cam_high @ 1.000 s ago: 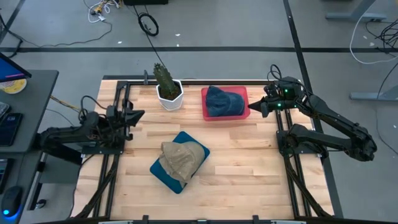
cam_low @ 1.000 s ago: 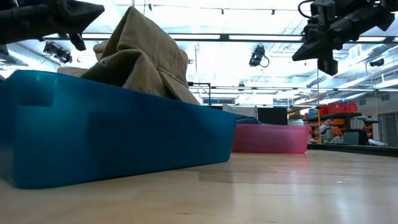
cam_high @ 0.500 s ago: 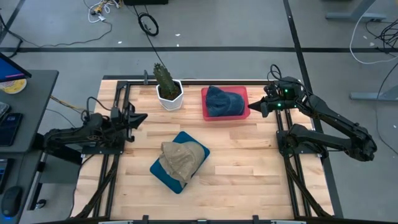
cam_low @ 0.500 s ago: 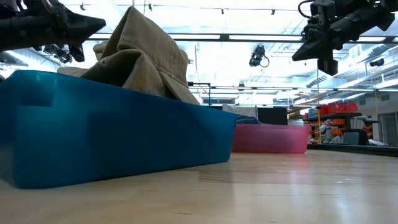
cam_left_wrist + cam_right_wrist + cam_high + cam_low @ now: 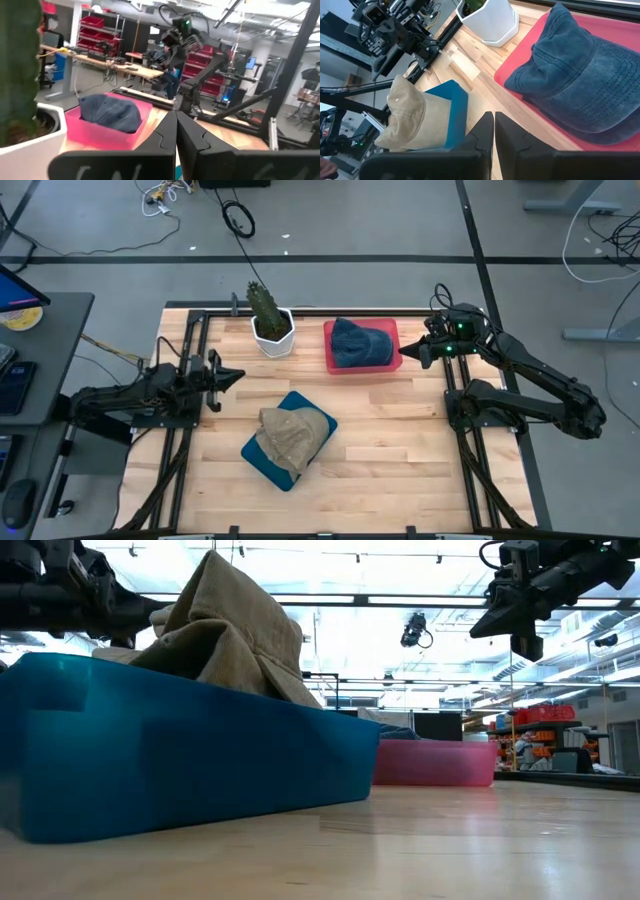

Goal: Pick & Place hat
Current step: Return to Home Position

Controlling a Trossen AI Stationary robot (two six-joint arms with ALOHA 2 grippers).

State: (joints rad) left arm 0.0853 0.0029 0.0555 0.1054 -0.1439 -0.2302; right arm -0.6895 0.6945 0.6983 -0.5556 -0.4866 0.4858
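Now both caps sit in bins. The blue cap (image 5: pixel 360 342) lies in the red bin (image 5: pixel 328 366), at about 12 to 1 o'clock from the middle of the tabletop (image 5: pixel 400 450), with the potted cactus (image 5: pixel 270 320) just beside it at 11 o'clock. The brown cap (image 5: pixel 292 432) is heaped in the blue bin (image 5: pixel 258 457), a little toward 6 o'clock from the middle, and rides above the rim.

Over the last second only the left arm has changed. The left tool (image 5: pixel 236 375), out at 9 o'clock, has slid its tip toward 3 to 4 o'clock, nearer the brown cap. In the low view it has dropped from well above the blue bin to a height where its tip goes behind the cap's crown. Its fingers are pressed together with nothing between them, as the left wrist view shows. The right tool (image 5: pixel 408 352) has not moved. It hangs at 2 o'clock, just beside the red bin's 3 o'clock wall and raised above the tabletop, fingers likewise closed on nothing.

I judge the sorting itself finished. The left arm's drift looks like folding down to rest rather than a new reach, since the tool is closed and carries nothing. What remains seems to be only parking the arms, and the raised right arm may have further to go. The point to watch is the left tool's tip passing near the brown cap, which sits high and could snag.
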